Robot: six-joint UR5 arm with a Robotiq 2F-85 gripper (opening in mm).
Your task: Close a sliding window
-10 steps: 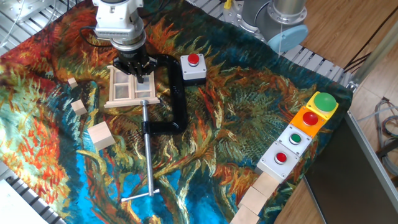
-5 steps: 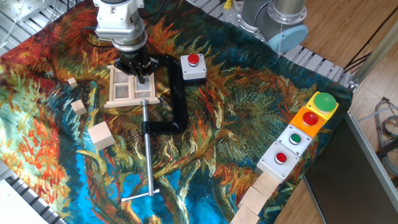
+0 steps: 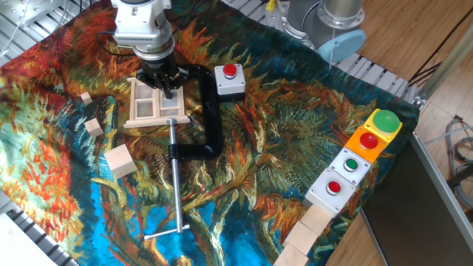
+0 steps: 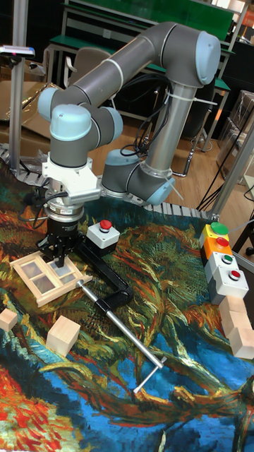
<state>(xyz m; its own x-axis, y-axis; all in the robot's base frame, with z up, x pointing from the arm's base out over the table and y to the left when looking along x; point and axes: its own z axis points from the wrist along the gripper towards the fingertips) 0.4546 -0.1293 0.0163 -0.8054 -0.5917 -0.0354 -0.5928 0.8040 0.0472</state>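
Note:
The sliding window (image 3: 148, 109) is a small light-wood frame lying flat on the patterned cloth at the upper left. It also shows in the tall fixed view as the sliding window (image 4: 35, 272). Its pale panel (image 3: 174, 111) fills the far part of the right half. My gripper (image 3: 167, 90) points straight down over the frame's right half. The fingers look drawn together, with their tips at the panel's far edge. In the tall view the gripper (image 4: 62, 261) tapers to a point on the frame. Whether the tips press on the panel is hidden.
A black clamp (image 3: 211, 122) with a long steel bar (image 3: 176, 188) grips the frame's right side. A grey box with a red button (image 3: 230, 80) stands close to the right. Wooden cubes (image 3: 120, 161) lie left and front. A row of button boxes (image 3: 355, 159) lines the right edge.

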